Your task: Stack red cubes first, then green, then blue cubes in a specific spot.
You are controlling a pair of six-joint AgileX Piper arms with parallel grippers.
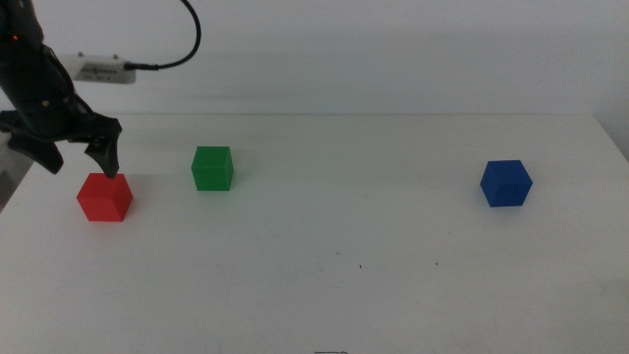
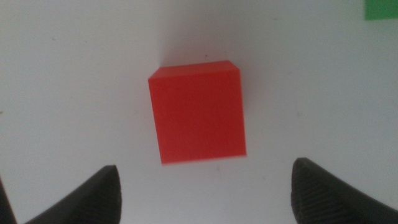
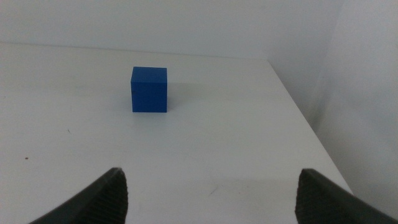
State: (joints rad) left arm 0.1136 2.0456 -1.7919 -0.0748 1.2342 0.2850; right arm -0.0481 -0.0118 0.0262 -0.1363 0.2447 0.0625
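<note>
A: Three cubes sit on the white table (image 1: pixel 324 295) in the middle view, none stacked. The red cube (image 1: pixel 104 197) lies near the left edge, the green cube (image 1: pixel 212 168) just beside it toward the centre, the blue cube (image 1: pixel 505 183) well apart near the right edge. The left gripper (image 1: pixel 71 155) hangs over the red one, jaws spread, one tip at the cube's back top edge.

B: And the left wrist view?

A: It looks straight down: the red cube (image 2: pixel 198 112) lies below the open, empty jaws of the left gripper (image 2: pixel 205 186), slightly turned against them. A sliver of the green cube (image 2: pixel 380 9) shows at the frame's corner. That skew is invisible from the middle camera.

B: The right wrist view?

A: The right gripper (image 3: pixel 208 193) waits with jaws apart, holding nothing, facing the blue cube (image 3: pixel 150 89) close to the table's right edge. That arm is absent from the middle view.

B: How should the red one handle?

A: I judge it light, rigid, matte enough to grip. Pinch two opposite flat faces at mid-height, squaring the jaws first.
</note>
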